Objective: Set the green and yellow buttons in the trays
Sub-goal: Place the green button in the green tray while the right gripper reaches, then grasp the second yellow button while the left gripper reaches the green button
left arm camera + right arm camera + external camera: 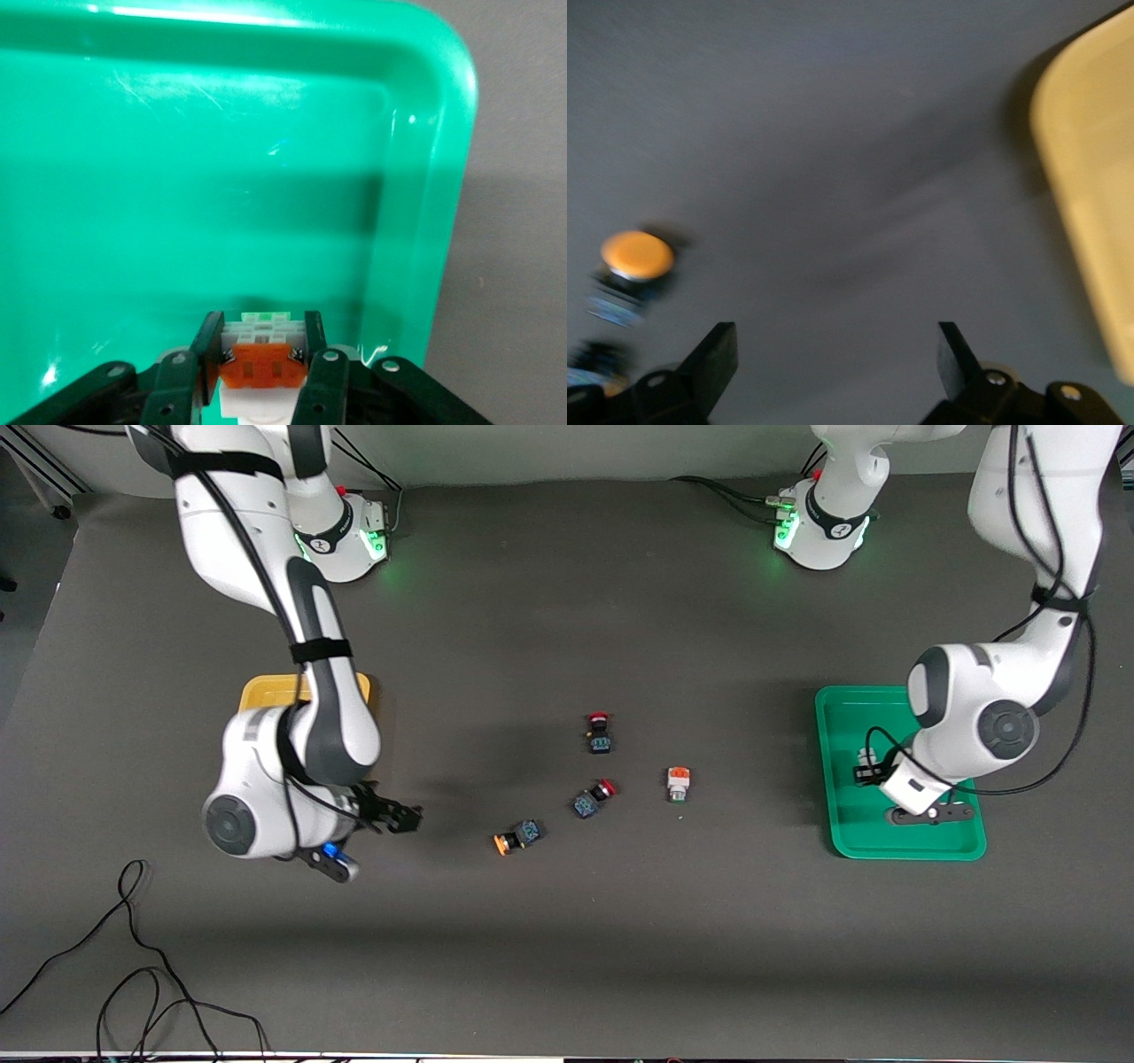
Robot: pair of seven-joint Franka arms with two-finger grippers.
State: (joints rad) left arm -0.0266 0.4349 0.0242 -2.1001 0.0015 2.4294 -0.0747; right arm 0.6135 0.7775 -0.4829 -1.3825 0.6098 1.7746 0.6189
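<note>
Dark table (567, 957), left gripper (263, 354) over green tray (266, 133) clamps white button (260, 350), right gripper (833, 354) spread wide near yellow button (636, 257)

Right arm: enters at upper left of the front view, runs down through a bent elbow to mid-left of the frame. Wrist low, turned toward frame centre. Right gripper (400, 816) at lower left of centre; in its wrist view (837, 359) the fingers (716, 352) stand wide apart with nothing between them.

Left arm: comes in at upper right of the front view, folds down along the right edge, wrist at mid-right pointing downward. Left gripper (873, 771) partly hidden under the wrist; in its wrist view (262, 354) the fingers (209, 347) are clamped on a button (260, 361) at the frame's bottom centre.
</note>
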